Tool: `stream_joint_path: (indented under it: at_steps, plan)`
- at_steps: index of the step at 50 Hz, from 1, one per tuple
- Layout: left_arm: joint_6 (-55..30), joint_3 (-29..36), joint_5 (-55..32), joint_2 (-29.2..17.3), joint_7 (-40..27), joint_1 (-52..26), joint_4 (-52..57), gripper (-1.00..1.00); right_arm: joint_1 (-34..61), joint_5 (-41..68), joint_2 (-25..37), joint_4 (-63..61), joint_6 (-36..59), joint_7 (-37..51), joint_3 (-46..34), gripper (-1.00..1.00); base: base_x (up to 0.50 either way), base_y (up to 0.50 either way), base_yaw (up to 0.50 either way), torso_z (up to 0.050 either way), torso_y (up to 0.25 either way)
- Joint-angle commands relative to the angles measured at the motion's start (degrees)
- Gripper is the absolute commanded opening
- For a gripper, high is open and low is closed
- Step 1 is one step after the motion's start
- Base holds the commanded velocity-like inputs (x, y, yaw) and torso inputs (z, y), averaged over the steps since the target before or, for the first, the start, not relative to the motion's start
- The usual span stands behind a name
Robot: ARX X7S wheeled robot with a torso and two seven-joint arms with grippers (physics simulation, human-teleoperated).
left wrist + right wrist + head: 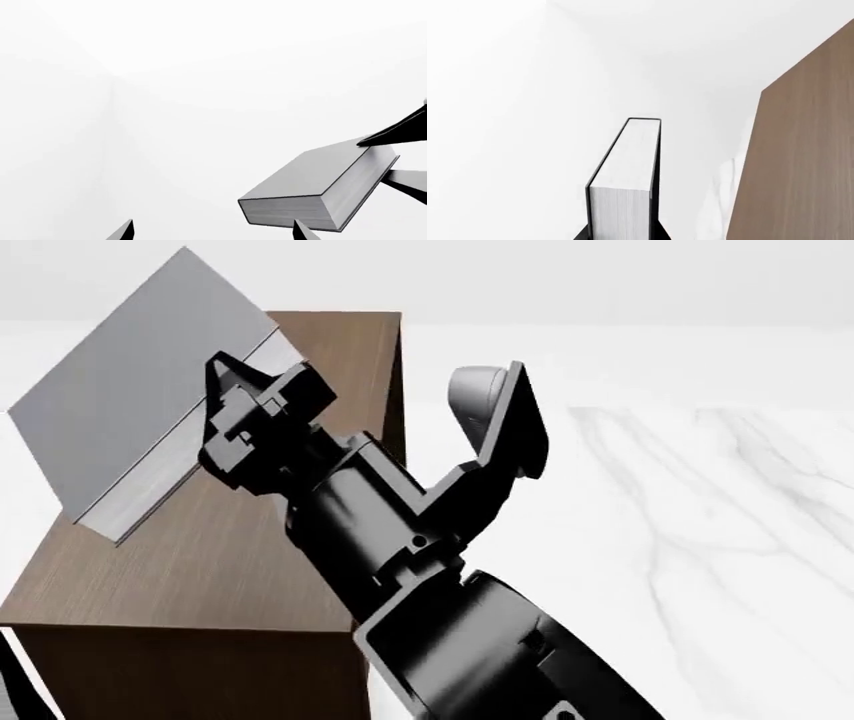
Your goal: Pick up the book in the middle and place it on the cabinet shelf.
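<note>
The grey book [140, 380] with white page edges hangs tilted in the air above the brown wood-grain cabinet [200, 570], over its far left part. My right gripper [247, 405] is shut on the book's edge. In the right wrist view the book [627, 170] stands between the jaws of the right gripper [622, 236], with the cabinet's top [800, 160] beside it. The left wrist view shows the book [307, 180] from a distance, held by the right gripper's black fingers [400, 131]. My left gripper [213, 232] is open and empty.
My right arm [400, 570] crosses the head view from the bottom right up over the cabinet's near right corner. A white marbled surface [721, 530] lies to the right of the cabinet. Plain white walls lie behind.
</note>
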Motion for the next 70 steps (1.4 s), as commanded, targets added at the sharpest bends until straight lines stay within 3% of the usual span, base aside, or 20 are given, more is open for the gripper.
stream_joint_path:
  at_steps: [1, 70]
  plan:
    - [1.5, -1.1, 0.8, 0.8, 1.0, -0.2, -1.0, 1.0, 0.8, -3.4, -1.7, 2.5, 0.3, -4.0, 0.3, -1.0, 0.0, 0.0, 0.0, 0.0, 0.0]
    - [1.3, -0.6, -0.3, -0.2, 0.0, -0.5, -1.9, 1.0, 0.9, -6.8, -2.4, 8.0, -0.1, -5.6, -6.3, -1.0, 0.0, 0.0, 0.0, 0.0, 0.001]
